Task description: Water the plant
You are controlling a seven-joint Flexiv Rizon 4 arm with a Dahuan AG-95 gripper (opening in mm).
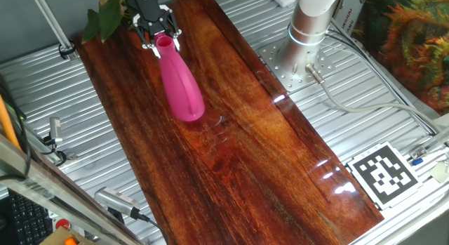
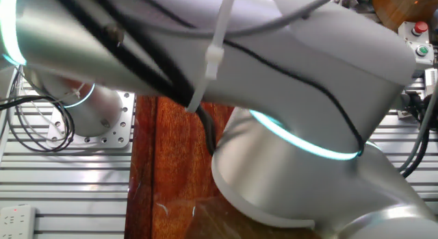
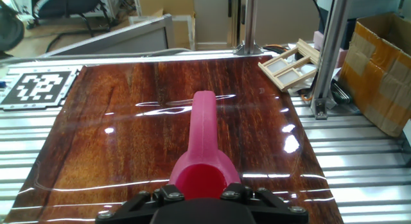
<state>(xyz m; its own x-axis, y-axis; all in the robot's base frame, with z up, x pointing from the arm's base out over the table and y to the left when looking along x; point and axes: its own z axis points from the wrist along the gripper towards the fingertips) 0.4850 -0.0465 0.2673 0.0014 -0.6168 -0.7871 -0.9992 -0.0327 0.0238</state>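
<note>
The pink watering can (image 1: 180,83) is held tilted at the far end of the dark wooden desk (image 1: 245,161), its long axis running down from the open mouth at the claw (image 1: 157,40) toward the middle of the board. In the hand view the open mouth sits just above the claw (image 3: 202,201) and the narrow pink part (image 3: 204,121) is seen stretching straight away from the camera along the board. The claw is pinched on the rim of the can's mouth. The inside of the mouth appears pink only; whether anything is held in it cannot be told. The plant (image 1: 104,15) is found at the far left corner of the desk, just beside the claw, with only a few dark-green leaves in sight; the can's long end is pointed away from it. The board below the can is uncluttered down to its near edge. A marker tag (image 1: 384,173) lies on the slatted metal beside the board's right edge. The other fixed view is filled by the arm (image 2: 274,95).
</note>
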